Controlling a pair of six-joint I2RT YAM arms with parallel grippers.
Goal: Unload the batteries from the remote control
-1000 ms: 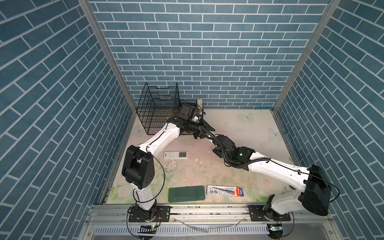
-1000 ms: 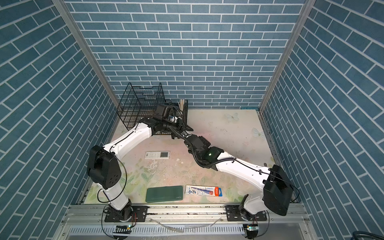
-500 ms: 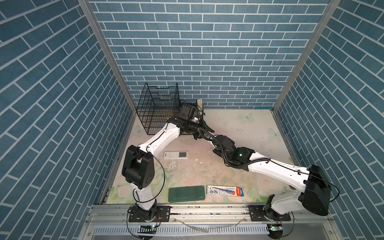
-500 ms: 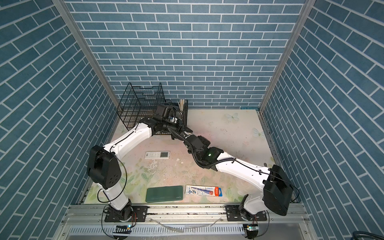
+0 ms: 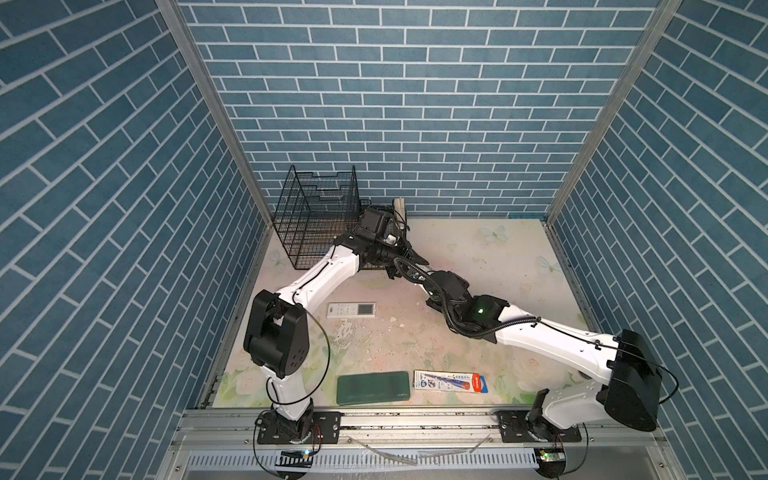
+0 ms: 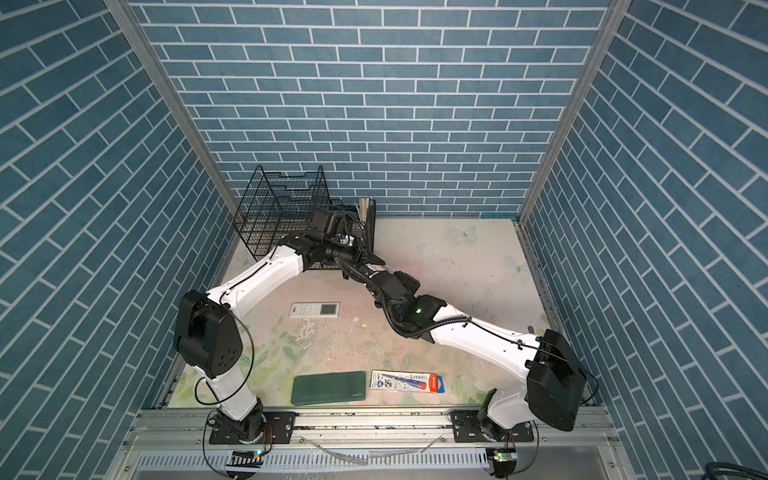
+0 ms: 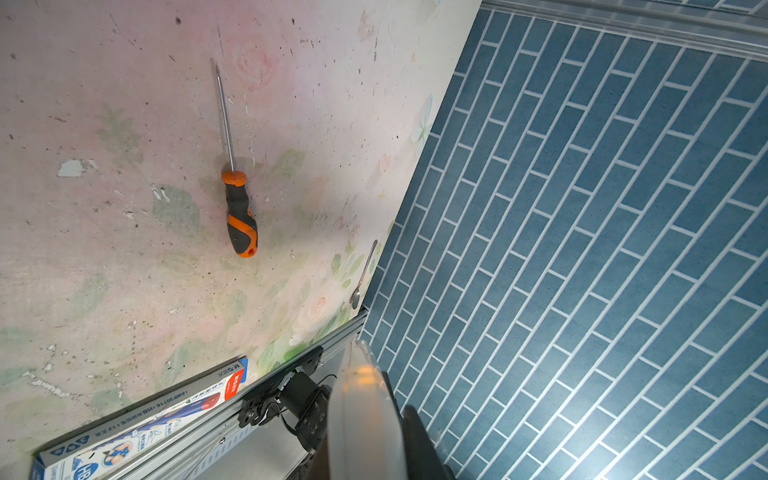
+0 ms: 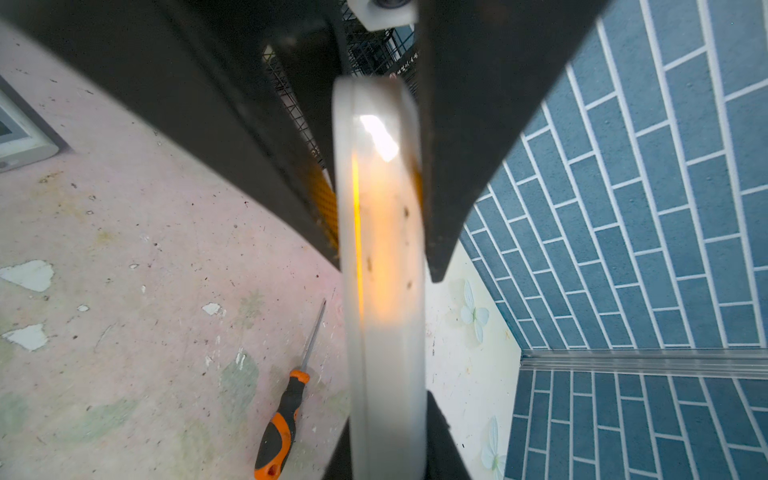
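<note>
- The left gripper (image 8: 384, 249) is clamped on a slim white casing (image 8: 378, 332). Its two broad black fingers (image 8: 208, 104) press against the casing's flat sides.
- The right gripper (image 8: 388, 440) is closed on the other end of the same casing. The piece is held edge-on between the two arms, clear of the table (image 5: 478, 257).
- An orange glow shows along the casing. The batteries themselves cannot be made out in any view, and I cannot tell whether they sit inside it.
- In both top views the two grippers meet just beside the wire basket (image 5: 318, 220), at the corner of it that faces the open table. The basket's mesh shows close behind the left fingers in the right wrist view.
- A white remote control (image 5: 351, 310) lies flat with its screen up, well apart from the basket and nearer the front rail.
- An orange-and-black screwdriver (image 7: 240, 216) lies flat on the bare tabletop, apart from the basket, with nothing touching it.
- A small spoon (image 7: 363, 276) lies at the foot of a brick side wall near the front rail, far across the table from the basket.
- A dark green case (image 5: 372, 387) and a pencil box (image 5: 451, 380) lie side by side along the front edge, at the far end of the table from the basket.
</note>
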